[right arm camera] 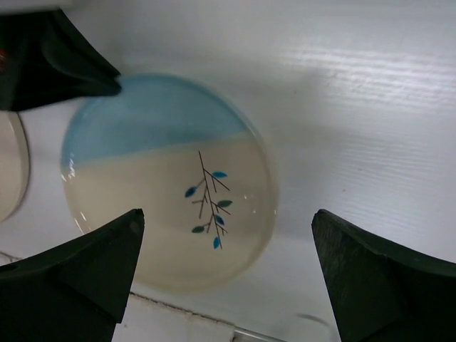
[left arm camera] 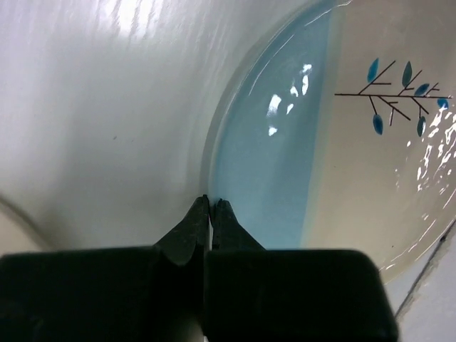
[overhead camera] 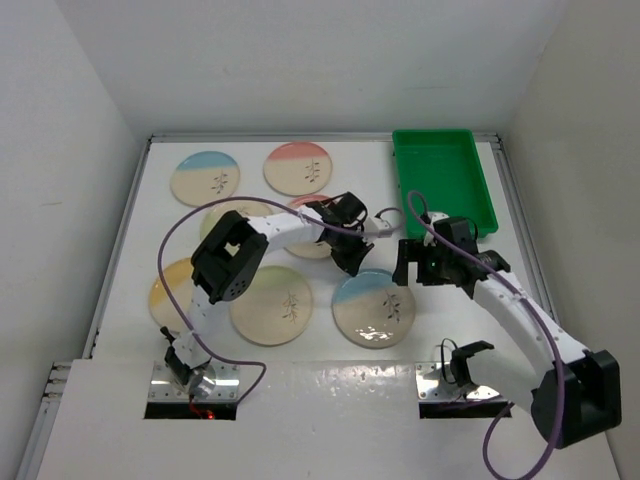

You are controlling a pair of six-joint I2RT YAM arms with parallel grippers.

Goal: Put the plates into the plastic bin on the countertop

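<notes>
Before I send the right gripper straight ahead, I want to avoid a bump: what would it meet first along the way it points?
The right gripper, jaws wide open, would most likely meet the blue-segment plate on the countertop first. Nothing shows in between, though depth is unclear.

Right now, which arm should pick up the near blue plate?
Probably right: the right gripper hangs open over the plate and nearer the bin. The left gripper is shut at the rim.
</notes>
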